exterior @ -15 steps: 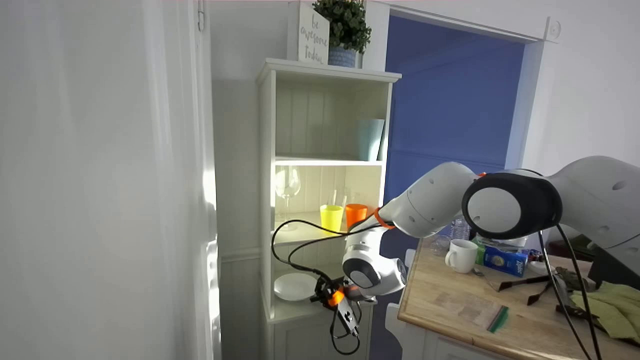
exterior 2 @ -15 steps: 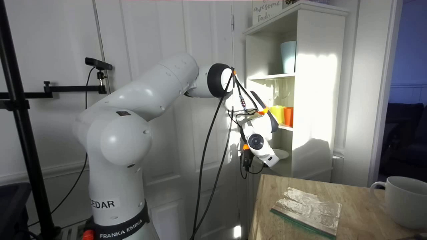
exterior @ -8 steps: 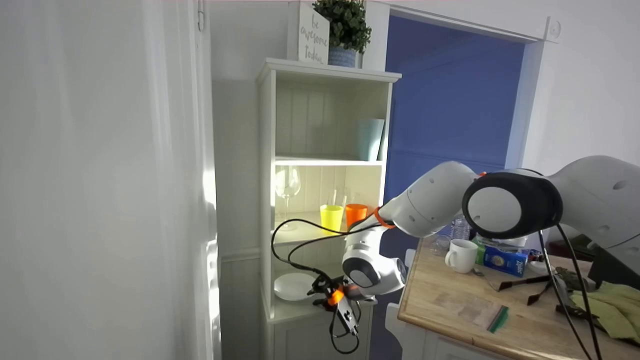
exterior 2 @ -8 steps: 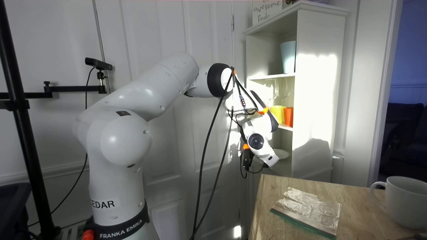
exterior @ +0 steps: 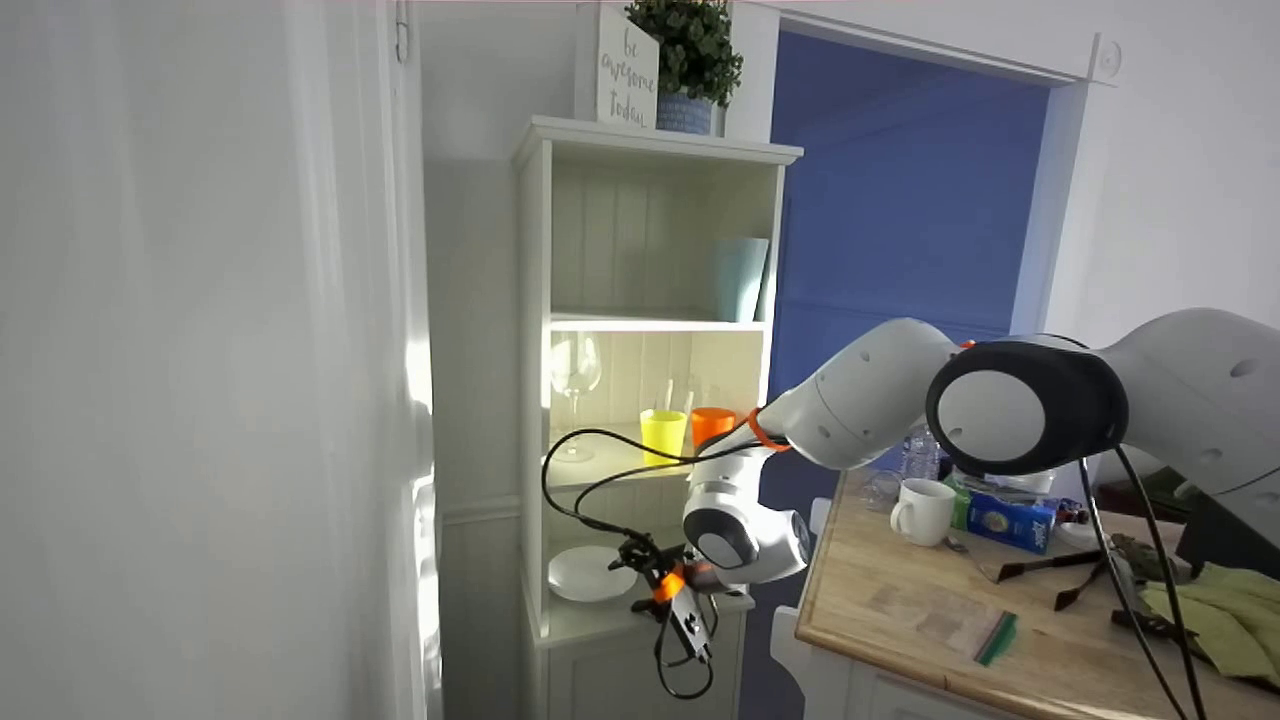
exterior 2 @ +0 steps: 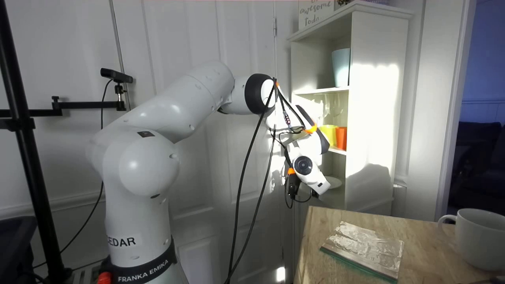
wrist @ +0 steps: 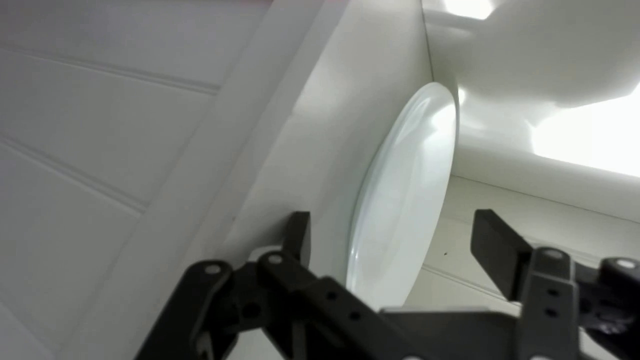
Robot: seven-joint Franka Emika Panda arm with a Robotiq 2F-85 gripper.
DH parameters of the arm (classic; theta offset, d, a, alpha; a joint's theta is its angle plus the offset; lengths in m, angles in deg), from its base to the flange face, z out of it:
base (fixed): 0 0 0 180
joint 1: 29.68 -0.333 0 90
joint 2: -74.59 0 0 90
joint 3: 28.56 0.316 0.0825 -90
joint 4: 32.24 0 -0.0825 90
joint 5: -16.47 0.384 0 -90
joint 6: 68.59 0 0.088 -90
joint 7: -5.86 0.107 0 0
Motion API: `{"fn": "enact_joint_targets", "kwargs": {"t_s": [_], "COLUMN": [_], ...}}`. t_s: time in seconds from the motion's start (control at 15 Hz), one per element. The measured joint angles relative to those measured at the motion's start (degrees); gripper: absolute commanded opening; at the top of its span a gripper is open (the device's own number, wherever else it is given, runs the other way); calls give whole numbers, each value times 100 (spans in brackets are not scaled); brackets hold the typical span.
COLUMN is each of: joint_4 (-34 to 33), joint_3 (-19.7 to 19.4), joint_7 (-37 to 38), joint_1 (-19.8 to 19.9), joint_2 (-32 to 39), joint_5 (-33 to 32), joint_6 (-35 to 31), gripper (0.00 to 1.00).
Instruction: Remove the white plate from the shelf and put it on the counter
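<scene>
The white plate (exterior: 583,574) lies flat on the lowest open board of the shelf (exterior: 657,138). In an exterior view, my gripper (exterior: 634,582) is at the right edge of the plate, its fingers spread apart. The wrist view shows the gripper (wrist: 395,237) open, with the white plate (wrist: 407,195) seen in the gap between the fingers and touching neither as far as I can see. One finger (wrist: 298,237) is close over the board, where it casts a shadow; the opposite one is on the plate's upper side. The counter (exterior: 860,600) stands to the right of the shelf.
Yellow (exterior: 663,436) and orange cups (exterior: 712,427) and a wine glass (exterior: 576,370) stand on the board above. On the counter are a white mug (exterior: 922,511), a plastic bag (exterior 2: 365,246) and a blue box (exterior: 1010,522). Black cables (exterior: 590,440) loop near the wrist.
The gripper's fingers have gone from shut to wide apart. The wrist has risen slightly. The plate has stayed in its place.
</scene>
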State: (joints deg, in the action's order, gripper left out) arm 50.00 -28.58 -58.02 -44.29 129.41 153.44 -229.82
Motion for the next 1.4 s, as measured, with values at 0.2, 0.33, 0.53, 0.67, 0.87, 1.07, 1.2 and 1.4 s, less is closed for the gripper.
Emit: {"fn": "enact_joint_targets", "kwargs": {"t_s": [0.2,0.33,0.53,0.67,0.87,1.07,1.2,1.4], "joint_4": [-18,-82,-230,-351,-544,-740,-870,-1051], "joint_3": [0,4,10,10,10,13,14,14], "joint_7": [9,12,31,47,75,101,123,152], "joint_1": [0,-3,-15,-30,-47,-64,-74,-87], "joint_2": [11,44,127,195,308,423,499,615], "joint_5": [0,0,0,0,0,0,0,-3], "joint_6": [0,-1,-12,-30,-45,-83,-121,-187], "gripper": [94,94,97,97,94,85,67,49]}}
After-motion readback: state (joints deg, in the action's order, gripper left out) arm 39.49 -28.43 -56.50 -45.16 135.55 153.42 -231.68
